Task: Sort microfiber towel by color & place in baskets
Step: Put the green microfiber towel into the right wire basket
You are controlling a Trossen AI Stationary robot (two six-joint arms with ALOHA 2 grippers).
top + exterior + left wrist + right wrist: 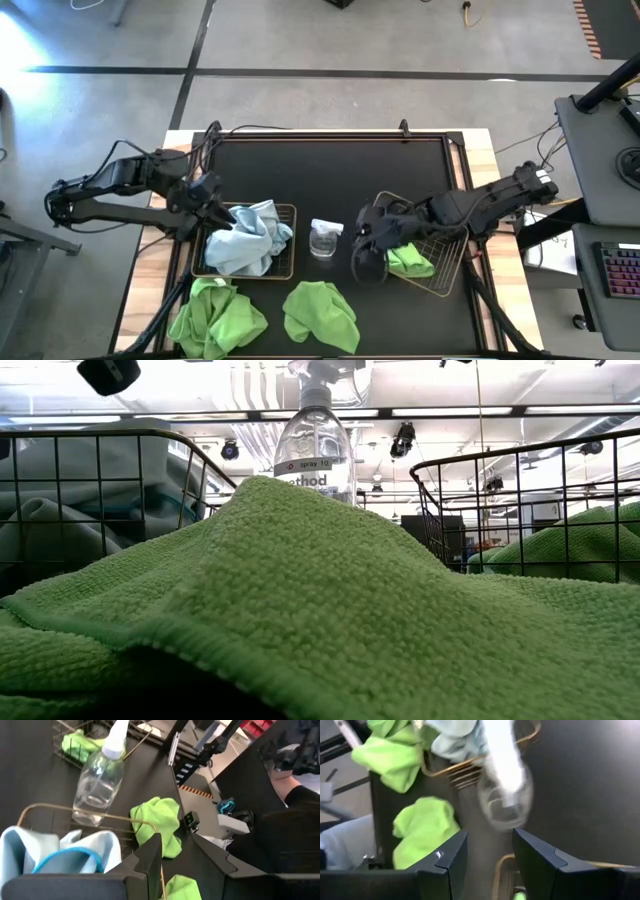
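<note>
The left bronze wire basket holds a heap of pale blue towels. The right basket holds one lime green towel, which rests on its grid base. Two more green towels lie crumpled on the table near the near edge, one in front of the left basket and one toward the middle. My left gripper is open over the left basket's far left corner; its wrist view shows the blue towels below it. My right gripper is open beside the right basket's left edge and holds nothing.
A clear spray bottle stands between the two baskets, just ahead of my right gripper. In the low view a green towel fills the foreground, with the bottle behind it. Bare black table lies along the far side.
</note>
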